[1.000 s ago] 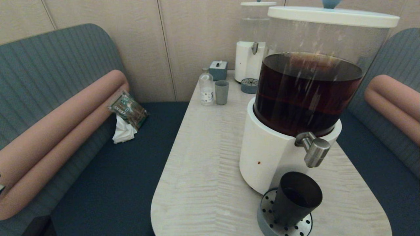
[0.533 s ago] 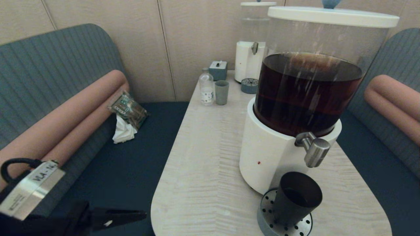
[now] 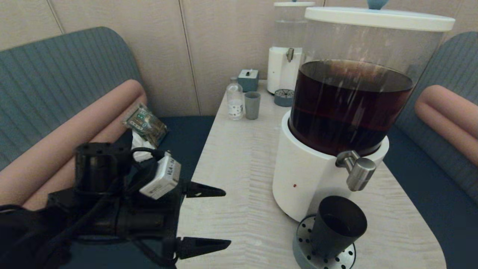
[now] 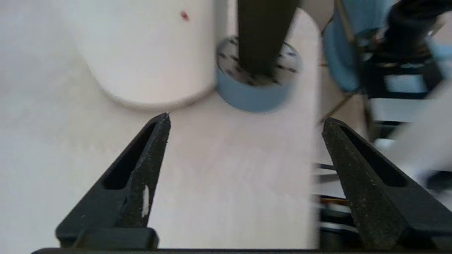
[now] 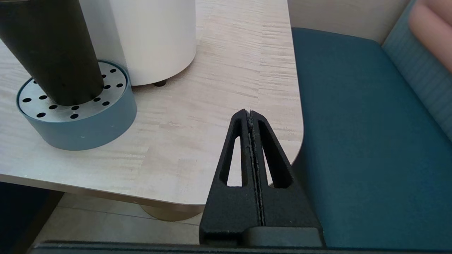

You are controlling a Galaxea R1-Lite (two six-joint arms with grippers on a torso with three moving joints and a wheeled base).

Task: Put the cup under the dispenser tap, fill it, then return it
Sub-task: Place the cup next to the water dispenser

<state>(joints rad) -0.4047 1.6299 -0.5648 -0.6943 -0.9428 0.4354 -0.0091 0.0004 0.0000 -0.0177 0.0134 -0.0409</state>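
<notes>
The black cup [image 3: 338,224] stands upright on the round perforated drip tray [image 3: 303,243], directly below the steel dispenser tap [image 3: 356,170] of the big dispenser of dark brown liquid [image 3: 351,104]. My left gripper [image 3: 226,218] hovers open over the table's near left part, pointing at the cup from well to its left, with nothing between its fingers. In the left wrist view the cup [image 4: 261,35] and tray [image 4: 254,98] lie ahead of the left gripper [image 4: 246,118]. My right gripper [image 5: 250,112] is shut and empty by the table's near right corner, right of the cup [image 5: 49,53].
A smaller clear-liquid dispenser [image 3: 285,56], a grey-green cup [image 3: 252,105], a small bottle [image 3: 235,101] and a tissue box [image 3: 248,79] stand at the table's far end. Upholstered benches flank the table; a packet [image 3: 145,125] lies on the left one.
My left arm has come up from the lower left and swung right over the table's near edge, its fingers open. The cup has not moved.
</notes>
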